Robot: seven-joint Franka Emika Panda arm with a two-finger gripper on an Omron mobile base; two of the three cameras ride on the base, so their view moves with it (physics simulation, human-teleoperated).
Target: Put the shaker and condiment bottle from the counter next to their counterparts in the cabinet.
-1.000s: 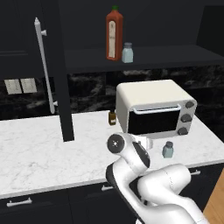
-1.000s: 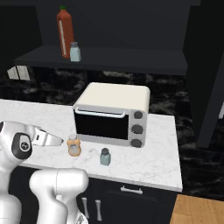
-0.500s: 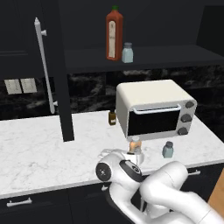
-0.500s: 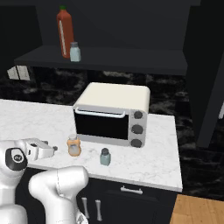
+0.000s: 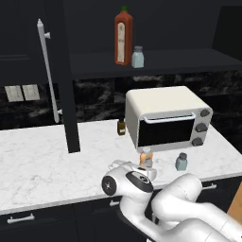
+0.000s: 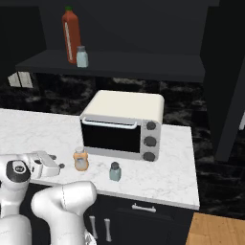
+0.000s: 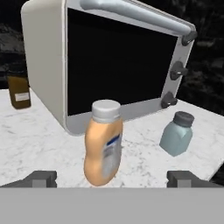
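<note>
Hand low at desk edge – fingers spread, empty.
The hand (image 7: pixel 111 178) faces the condiment bottle (image 7: pixel 103 143), upright on the desk (image 5: pixel 42 160) in front of the toaster oven (image 5: pixel 166 118); shaker (image 7: pixel 176 133) stands nearby to its right – red bottle (image 5: pixel 123 37) & 2nd shaker (image 5: pixel 137 57) on cabinet shelf (image 5: pixel 189 60).

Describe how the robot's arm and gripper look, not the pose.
The arm is glossy white, built of rounded, bulbous segments with dark joint bands and a round dark end cap. The gripper has two small, blocky dark grey fingertips. No cables are visible.
</note>
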